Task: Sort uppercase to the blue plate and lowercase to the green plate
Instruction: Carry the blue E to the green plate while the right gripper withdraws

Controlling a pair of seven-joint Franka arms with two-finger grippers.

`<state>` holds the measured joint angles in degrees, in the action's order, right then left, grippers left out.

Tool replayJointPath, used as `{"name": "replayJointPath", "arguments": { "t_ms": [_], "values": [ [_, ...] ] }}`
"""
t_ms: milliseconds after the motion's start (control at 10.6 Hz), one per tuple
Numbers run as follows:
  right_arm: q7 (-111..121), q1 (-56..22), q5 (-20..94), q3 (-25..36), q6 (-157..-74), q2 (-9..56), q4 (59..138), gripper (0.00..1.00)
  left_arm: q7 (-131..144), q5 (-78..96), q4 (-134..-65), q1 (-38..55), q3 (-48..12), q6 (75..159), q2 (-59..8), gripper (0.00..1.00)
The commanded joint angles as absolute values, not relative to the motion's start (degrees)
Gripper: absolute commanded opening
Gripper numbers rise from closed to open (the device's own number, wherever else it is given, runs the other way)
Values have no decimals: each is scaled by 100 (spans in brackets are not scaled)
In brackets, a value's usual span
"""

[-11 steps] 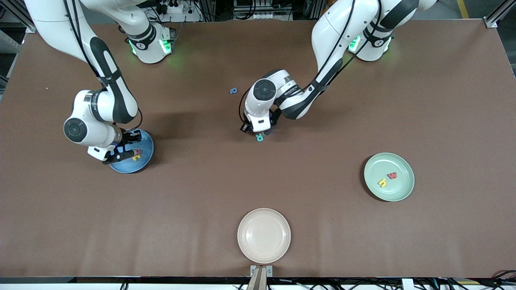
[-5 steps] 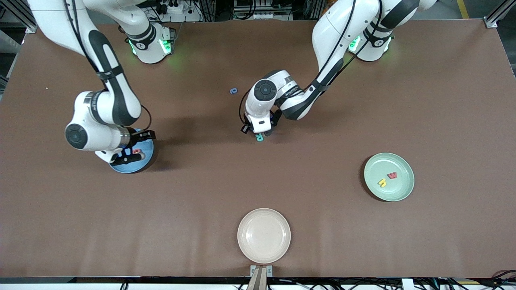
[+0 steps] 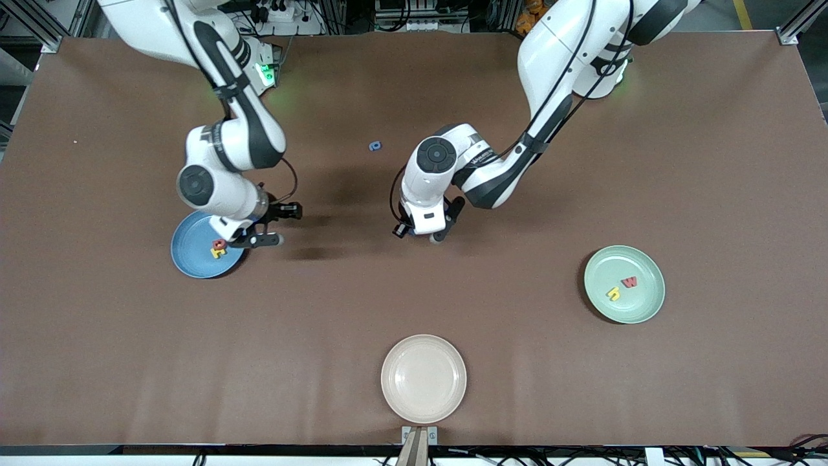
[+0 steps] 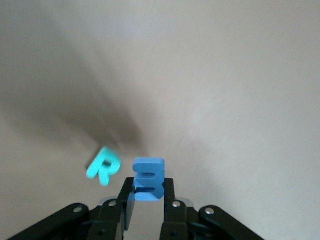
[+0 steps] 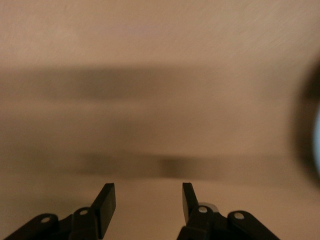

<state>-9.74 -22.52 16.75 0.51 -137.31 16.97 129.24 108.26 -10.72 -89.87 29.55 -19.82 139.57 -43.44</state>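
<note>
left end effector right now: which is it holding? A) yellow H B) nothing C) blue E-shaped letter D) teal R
C. In the left wrist view the left end effector is shut on the blue E-shaped letter, while the teal R lies loose on the table beside it.
</note>
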Motion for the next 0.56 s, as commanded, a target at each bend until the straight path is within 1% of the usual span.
{"name": "replayJointPath", "arguments": {
  "t_ms": [0,282,470],
  "values": [
    [-2122,-2293,1758,-603,-13930,1275,13297,62,9998,-1257,-8974,2490,-1986,13737,-4132,0],
    [-3994,-2452,1749,-1763,-14729,1230,13570,62,8005,-1195,-8965,1593,-2030,13334,-4008,0],
    [-4480,-2627,1732,-2073,-14801,1222,13597,62,6879,-1257,-8965,1250,-2004,13132,-3956,0]
  ]
}}
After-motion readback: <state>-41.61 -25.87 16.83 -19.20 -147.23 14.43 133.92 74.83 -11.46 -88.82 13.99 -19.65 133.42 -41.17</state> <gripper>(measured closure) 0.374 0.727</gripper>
